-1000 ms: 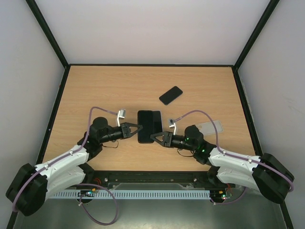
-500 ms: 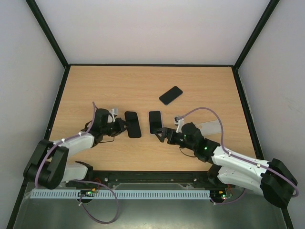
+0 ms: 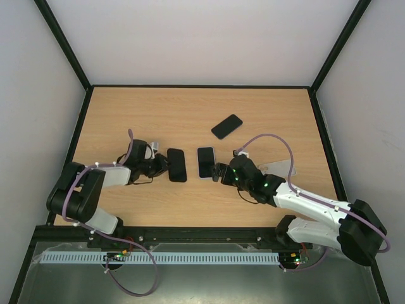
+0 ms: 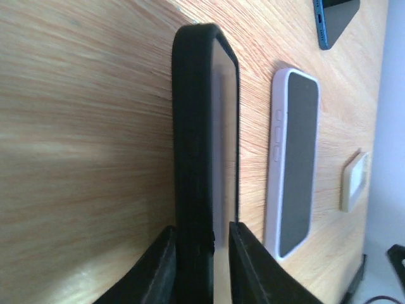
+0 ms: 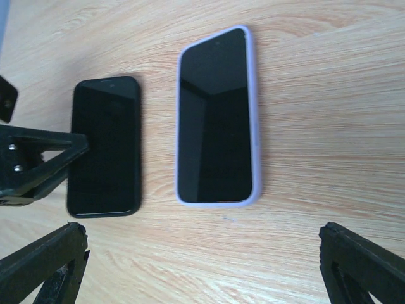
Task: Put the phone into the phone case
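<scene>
While the left claw point(image 3: 162, 166) grips the black-cased phone point(image 3: 177, 164) by its left edge, the right claw point(image 5: 202, 244) stands wide. A lilac phone point(image 5: 217, 117) lies between the claws.

Top camera looking down over table point(image 3: 190, 107); wrist cameras sitting close, facing inward, both catching black phone point(image 4: 193, 158) and lilac-edged phone point(image 5: 218, 114).

Light wooden table point(image 3: 190, 107), black frame point(image 3: 63, 57), plain white walls point(image 3: 202, 38)
</scene>
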`<state>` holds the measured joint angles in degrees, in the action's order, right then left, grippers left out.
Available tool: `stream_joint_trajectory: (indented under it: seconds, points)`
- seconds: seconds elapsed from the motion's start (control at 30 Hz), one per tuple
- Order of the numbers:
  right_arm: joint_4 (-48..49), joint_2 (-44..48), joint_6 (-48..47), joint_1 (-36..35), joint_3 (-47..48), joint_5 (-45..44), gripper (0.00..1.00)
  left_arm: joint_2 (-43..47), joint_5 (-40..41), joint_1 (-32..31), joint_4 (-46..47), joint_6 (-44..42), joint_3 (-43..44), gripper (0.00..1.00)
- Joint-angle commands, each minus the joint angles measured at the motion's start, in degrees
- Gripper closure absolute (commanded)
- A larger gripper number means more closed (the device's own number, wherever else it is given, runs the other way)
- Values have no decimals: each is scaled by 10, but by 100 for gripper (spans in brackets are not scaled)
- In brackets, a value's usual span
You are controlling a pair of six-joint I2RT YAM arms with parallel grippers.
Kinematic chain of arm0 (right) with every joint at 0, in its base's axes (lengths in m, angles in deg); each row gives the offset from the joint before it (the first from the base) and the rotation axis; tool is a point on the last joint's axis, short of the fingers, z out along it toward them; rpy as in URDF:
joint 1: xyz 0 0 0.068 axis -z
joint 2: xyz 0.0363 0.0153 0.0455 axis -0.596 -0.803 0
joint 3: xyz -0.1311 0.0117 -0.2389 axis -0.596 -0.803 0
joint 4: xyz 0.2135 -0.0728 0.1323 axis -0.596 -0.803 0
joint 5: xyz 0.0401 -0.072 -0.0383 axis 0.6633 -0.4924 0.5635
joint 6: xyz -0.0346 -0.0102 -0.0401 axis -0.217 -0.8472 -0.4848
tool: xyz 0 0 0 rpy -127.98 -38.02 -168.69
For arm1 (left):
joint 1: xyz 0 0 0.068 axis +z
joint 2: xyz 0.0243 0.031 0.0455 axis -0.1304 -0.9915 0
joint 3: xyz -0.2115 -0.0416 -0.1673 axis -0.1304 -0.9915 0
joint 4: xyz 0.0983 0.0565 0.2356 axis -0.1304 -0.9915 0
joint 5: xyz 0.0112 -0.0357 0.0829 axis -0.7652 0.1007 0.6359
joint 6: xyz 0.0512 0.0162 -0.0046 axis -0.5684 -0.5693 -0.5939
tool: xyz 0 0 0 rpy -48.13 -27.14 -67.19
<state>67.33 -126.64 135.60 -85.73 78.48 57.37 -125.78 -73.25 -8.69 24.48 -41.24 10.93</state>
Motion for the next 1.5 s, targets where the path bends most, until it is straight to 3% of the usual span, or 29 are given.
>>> stream_joint_trajectory:
  seconds: [0.0,0.23,0.33,0.4,0.43,0.7,0.87,1.0,1.13,1.3,1.47]
  points:
    - [-57,-3,28,7,12,-81,3,-9,22,11,-11,-32,18,73]
    - [-106,-36,36,36,32,-170,1,46,80,15,-84,-46,13,37]
    - [-120,-55,42,58,39,-194,8,80,108,15,-114,-46,12,26]
    - [-126,-68,43,75,44,-206,15,106,124,15,-136,-46,13,5]
    - [-130,-75,46,85,47,-213,19,120,128,15,-146,-45,13,1]
    - [-137,-136,30,195,73,-232,46,213,106,15,-198,-45,23,1]
    - [-107,-159,11,220,52,-176,46,255,92,15,-232,-59,30,1]
    - [-115,-171,-35,221,54,-210,47,274,90,16,-246,-67,25,1]
    - [-126,-193,-81,223,57,-210,57,280,81,16,-240,-61,14,1]
    - [-117,-215,-88,228,48,-181,58,293,73,16,-236,-56,2,1]
    - [-117,-229,-94,230,48,-167,67,313,72,15,-244,-54,-7,1]
